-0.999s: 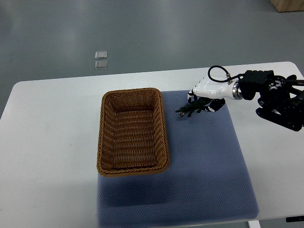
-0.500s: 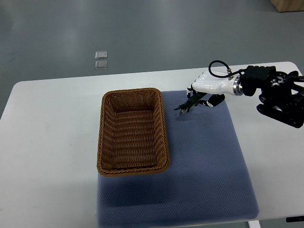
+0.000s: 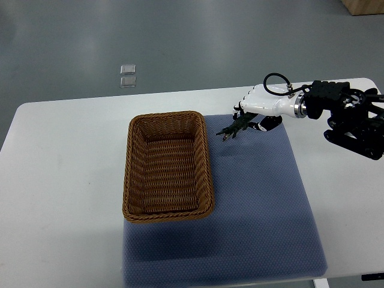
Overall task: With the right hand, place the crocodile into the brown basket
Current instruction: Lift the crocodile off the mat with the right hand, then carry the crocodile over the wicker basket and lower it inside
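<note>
White table [image 3: 72,162] — right hand [image 3: 259,107] pinching small dark-green crocodile [image 3: 233,128], tilted.

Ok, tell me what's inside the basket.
Nothing: the basket shows only its bare woven floor, with no corner covered. The crocodile is outside it, held by the right hand over the mat.

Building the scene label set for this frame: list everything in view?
brown woven wicker basket: 1, brown, on the mat's left part
dark green toy crocodile: 1, dark green, held right of the basket, outside it
blue-grey textured mat: 1, blue-grey, on the table
white table: 1, white, across the frame
small clear square pieces: 2, clear, on the floor beyond the table
light wooden object: 1, tan, top right corner, cut off
right hand: 1, white, black arm, closed on the crocodile
</note>
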{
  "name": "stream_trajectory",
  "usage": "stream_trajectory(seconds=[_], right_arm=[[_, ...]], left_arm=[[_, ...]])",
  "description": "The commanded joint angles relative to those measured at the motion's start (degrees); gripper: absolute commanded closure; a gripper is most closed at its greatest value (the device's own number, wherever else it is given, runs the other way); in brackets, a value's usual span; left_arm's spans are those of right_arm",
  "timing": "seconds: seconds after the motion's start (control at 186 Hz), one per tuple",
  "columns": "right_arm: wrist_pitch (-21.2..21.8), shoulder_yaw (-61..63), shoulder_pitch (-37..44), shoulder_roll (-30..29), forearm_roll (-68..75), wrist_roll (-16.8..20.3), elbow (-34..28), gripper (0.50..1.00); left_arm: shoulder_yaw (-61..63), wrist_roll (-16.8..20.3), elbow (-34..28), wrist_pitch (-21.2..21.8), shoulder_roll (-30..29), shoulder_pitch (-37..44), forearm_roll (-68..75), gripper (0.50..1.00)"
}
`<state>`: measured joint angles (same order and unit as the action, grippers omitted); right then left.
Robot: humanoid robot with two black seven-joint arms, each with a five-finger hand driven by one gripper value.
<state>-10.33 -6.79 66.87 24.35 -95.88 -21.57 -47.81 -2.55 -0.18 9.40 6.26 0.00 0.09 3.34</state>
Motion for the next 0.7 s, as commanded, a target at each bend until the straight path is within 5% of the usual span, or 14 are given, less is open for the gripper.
stream_trajectory(seconds=[0.0,0.333,0.693], right_arm=[[-1.09,0.19,0.19,0.61,1.13,-0.93,-0.09,1.000],[-1.27,7.31,0.10,0.61,1.75,-2.43,-0.62,1.000],[-1.62,11.44,-0.08,-4.14,1.66,-3.92,-11.34,1.000]], left_arm=[[0.00,0.00,0.00,-0.02,0.00,0.00,0.00,0.500],[0.00,0.00,0.00,-0.02,0.00,0.00,0.00,0.500],[0.00,0.00,0.00,0.07,0.00,0.00,0.00,0.500]])
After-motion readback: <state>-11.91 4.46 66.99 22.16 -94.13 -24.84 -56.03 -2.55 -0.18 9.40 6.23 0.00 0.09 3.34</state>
